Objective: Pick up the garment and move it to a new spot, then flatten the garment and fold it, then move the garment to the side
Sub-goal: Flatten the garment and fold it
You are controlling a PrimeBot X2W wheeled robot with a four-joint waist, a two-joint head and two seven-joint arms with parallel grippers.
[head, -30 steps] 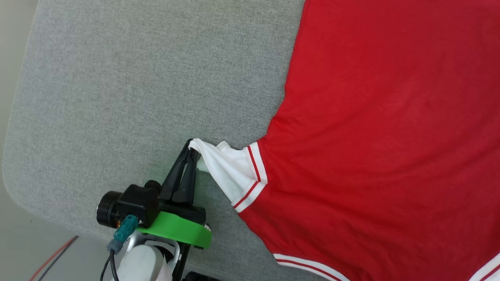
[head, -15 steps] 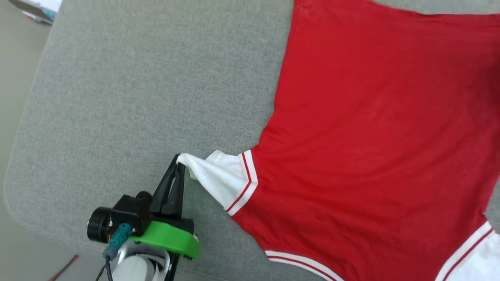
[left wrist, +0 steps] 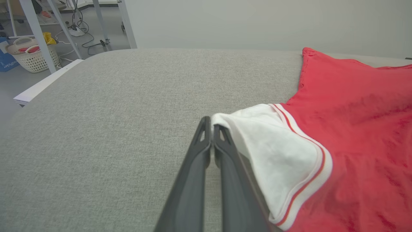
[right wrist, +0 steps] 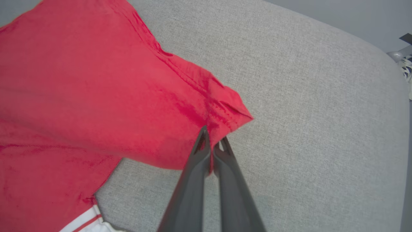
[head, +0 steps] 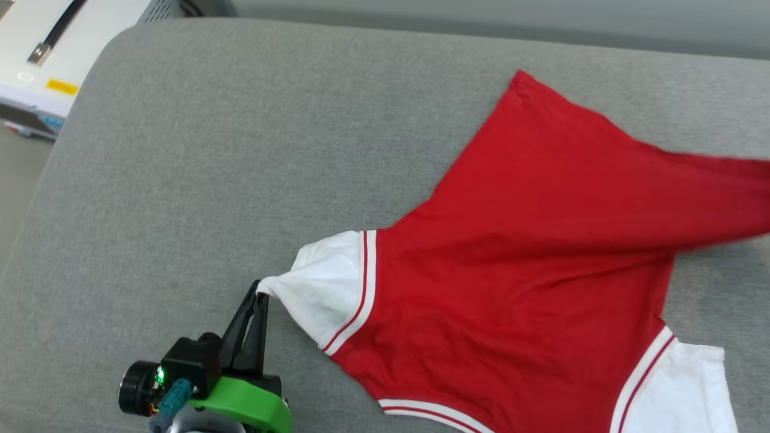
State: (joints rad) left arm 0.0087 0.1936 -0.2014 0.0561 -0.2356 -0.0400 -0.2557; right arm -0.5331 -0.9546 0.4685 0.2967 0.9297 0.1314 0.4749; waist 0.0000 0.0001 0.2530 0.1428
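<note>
1. The garment [head: 511,288] is lying on the grey padded surface [head: 180,150], its red body spreading from the middle of the head view out toward 3 and 5 o'clock. Its edge toward 3 o'clock is blurring there.
2. One white sleeve [head: 319,288], edged in red-and-white striped trim, is pointing from the red body toward 8 o'clock and narrowing to a drawn-out tip.
3. The left gripper [head: 260,293] is sitting at 7 o'clock in the head view with its jaws pressing together on that sleeve tip. In the left wrist view the white cloth is draping off the fingertips toward 4 o'clock.
4. The right gripper [right wrist: 212,135] is pinching a corner of the red hem (a sliver of red is showing between the two dark fingers). The stitched corner is puckering just past the fingertips, toward 1 o'clock in the right wrist view.
5. The second white sleeve [head: 680,391] is resting on the padding at 5 o'clock in the head view.
6. The grey padding is stretching away from the garment toward 9 and 12 o'clock, ending in a rounded corner.
7. Past that corner, a white cabinet top [head: 60,48] is showing at 11 o'clock in the head view, and a pale woven basket [left wrist: 32,58] is standing on the floor at 10 o'clock in the left wrist view.
</note>
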